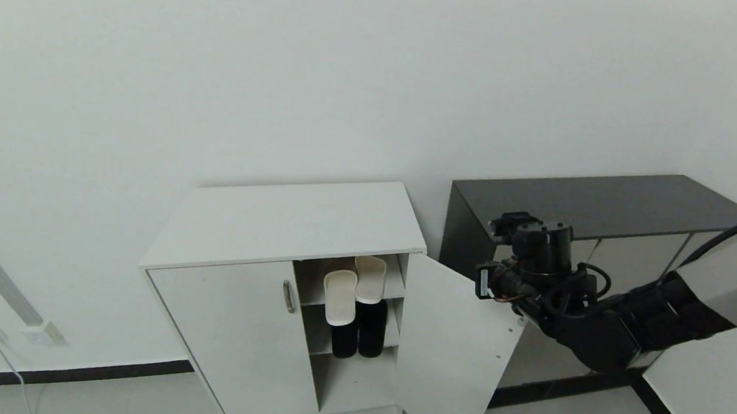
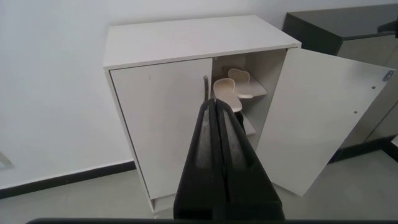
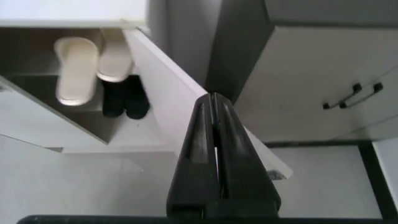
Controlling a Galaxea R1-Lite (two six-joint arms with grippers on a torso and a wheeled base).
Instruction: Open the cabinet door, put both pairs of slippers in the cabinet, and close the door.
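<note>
The cabinet (image 1: pixel 288 224) was seen finished in smooth, matt white board, its handle (image 1: pixel 288 296) in dull metal. The cream slippers (image 1: pixel 340 297) were seen as smooth matt plastic, the black slippers (image 1: pixel 358 339) as matt. A faint sheen was noted on the dark sideboard (image 1: pixel 592 201).

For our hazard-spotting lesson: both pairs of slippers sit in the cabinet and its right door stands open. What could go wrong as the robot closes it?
1. The beige slippers seem to overhang their shelf, so the open door may jam on them or knock them out.
2. The shut right gripper sits near the door's free edge; a push may slip off toward the dark sideboard.
</note>
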